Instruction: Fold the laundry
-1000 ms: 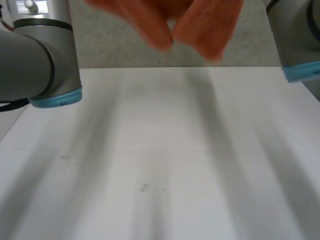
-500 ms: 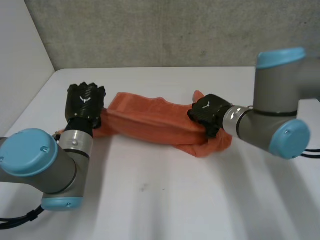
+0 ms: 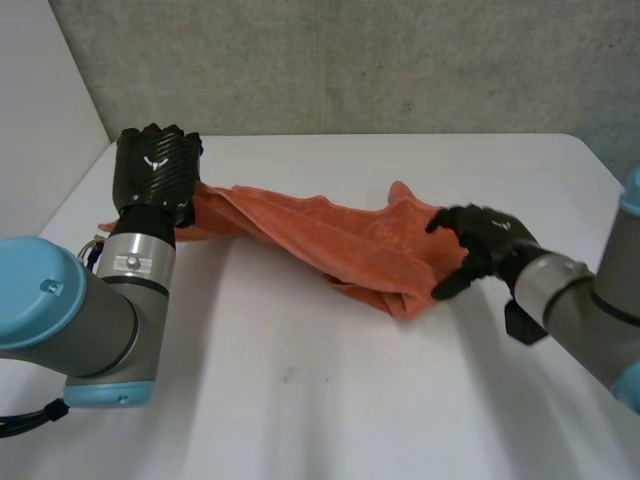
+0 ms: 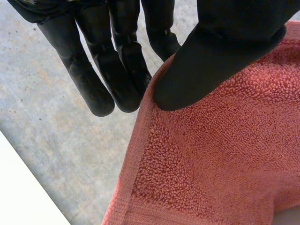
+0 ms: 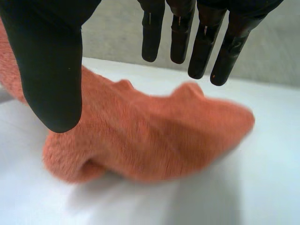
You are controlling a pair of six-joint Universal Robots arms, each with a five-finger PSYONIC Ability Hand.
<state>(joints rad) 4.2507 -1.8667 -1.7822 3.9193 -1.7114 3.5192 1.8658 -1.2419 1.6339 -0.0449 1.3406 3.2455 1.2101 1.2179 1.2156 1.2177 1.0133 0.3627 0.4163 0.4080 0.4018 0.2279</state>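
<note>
Towel (image 3: 320,238) looks soft and limp. The left hand (image 3: 155,175) pinches its hem. The right hand (image 3: 485,245), fingers spread, hovers beside its bunched end, where a corner seems the likeliest hold.

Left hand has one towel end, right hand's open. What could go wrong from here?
1. The left hand pinches the towel right at its hem; a pull may slip it free.
2. The right hand is open beside the bunched end, holding nothing; lifting now would likely drag the towel crumpled across the table.
3. That end lies folded on itself, so a grab may catch several layers.
</note>
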